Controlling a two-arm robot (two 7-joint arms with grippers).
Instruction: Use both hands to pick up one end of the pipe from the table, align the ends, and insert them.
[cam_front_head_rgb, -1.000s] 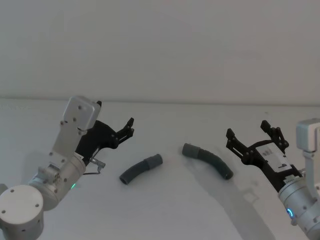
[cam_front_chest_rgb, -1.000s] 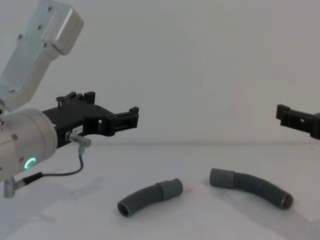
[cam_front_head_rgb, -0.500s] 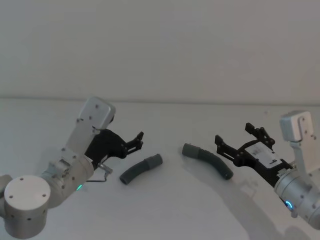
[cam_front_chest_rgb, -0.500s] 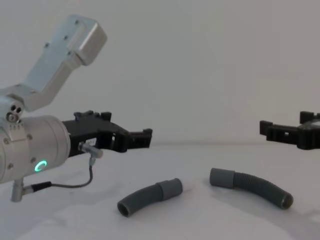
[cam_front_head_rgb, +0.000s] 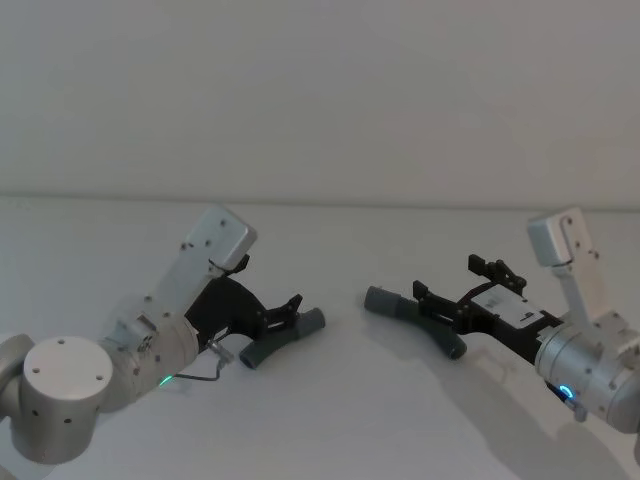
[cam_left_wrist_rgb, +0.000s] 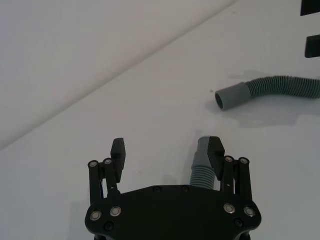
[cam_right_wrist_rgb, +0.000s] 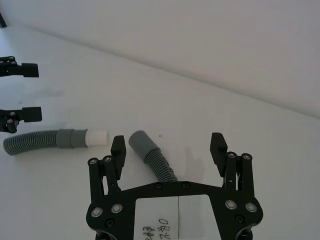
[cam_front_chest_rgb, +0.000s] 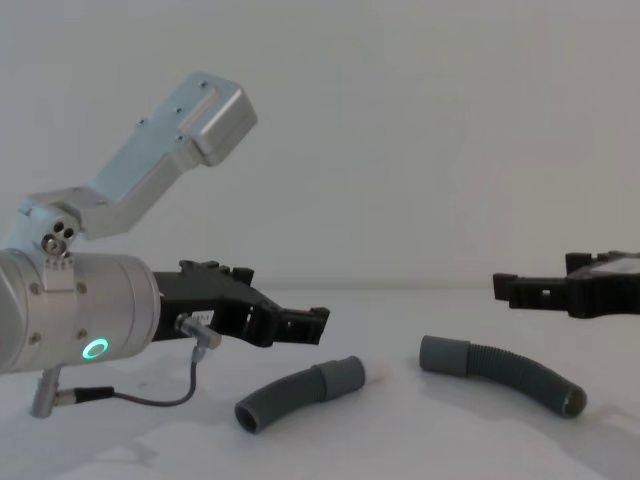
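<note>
We find the pipe as two pieces lying flat on the white bench (cam_front_head_rgb: 330, 420), apart from each other, smooth cuffs turned inward with a gap between them. The left piece (cam_front_head_rgb: 280, 340) lies just below our left gripper (cam_front_head_rgb: 292, 312). Its fingers are spread wide, and in the left wrist view the ribbed body runs between the pair, close to the right-hand finger. The right piece (cam_front_head_rgb: 420, 322) lies below our right gripper (cam_front_head_rgb: 449, 279), whose fingers are also spread. In the right wrist view it sits between them, close to one finger (cam_right_wrist_rgb: 118, 146). Neither piece is gripped.
</note>
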